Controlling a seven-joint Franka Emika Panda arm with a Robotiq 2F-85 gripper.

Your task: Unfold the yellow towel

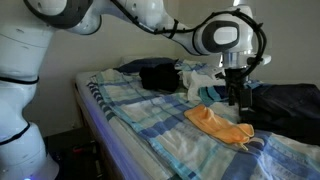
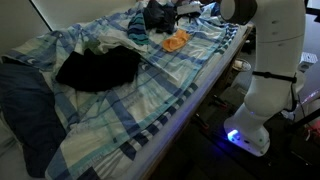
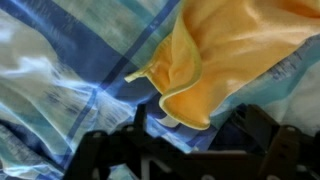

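The yellow towel [image 1: 218,125] lies spread as a rumpled sheet on the blue-white plaid bedsheet [image 1: 150,115] and shows small in an exterior view [image 2: 175,42]. In the wrist view the yellow towel [image 3: 235,50] fills the upper right, with a folded edge curling up near the middle. My gripper [image 1: 237,97] hangs just above the towel's far side. Seen from the wrist, my gripper [image 3: 195,128] stands open. Its dark fingers [image 3: 140,122] are set apart on either side of the towel's near edge, and nothing is pinched between them.
A heap of black clothing [image 1: 160,75] lies beyond the towel, and a black garment [image 2: 100,68] sits mid-bed. A dark blue pillow lies at the bed's end, and more dark cloth [image 1: 285,100] lies beside the gripper. The bed edge [image 2: 190,110] drops off toward the robot base.
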